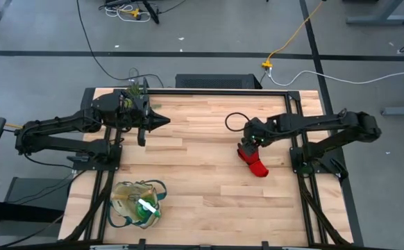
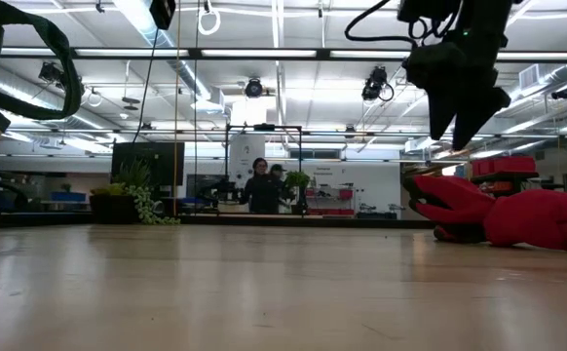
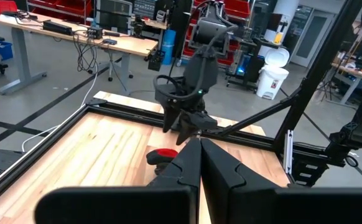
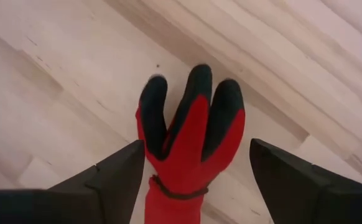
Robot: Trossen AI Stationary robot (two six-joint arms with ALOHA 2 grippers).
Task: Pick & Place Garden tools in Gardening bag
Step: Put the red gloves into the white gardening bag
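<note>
The black-and-red glove bundle (image 1: 253,162) lies flat on the wooden table at its right side, also seen in the low view (image 2: 508,216) and the right wrist view (image 4: 190,137). My right gripper (image 1: 248,144) hangs just above it, pointing steeply down and open, one finger on either side of the glove (image 4: 196,149), clear of it (image 2: 456,132). The gardening bag (image 1: 137,203) sits at the near left with a translucent green item with a white part (image 1: 146,208) inside. My left gripper (image 1: 164,121) stays shut and level at the far left (image 3: 199,155).
A small potted plant (image 1: 134,90) stands at the far left corner behind the left arm. A black frame (image 1: 285,94) borders the table. The bag's green loop handle (image 2: 40,49) shows close in the low view. Bare wood lies between glove and bag.
</note>
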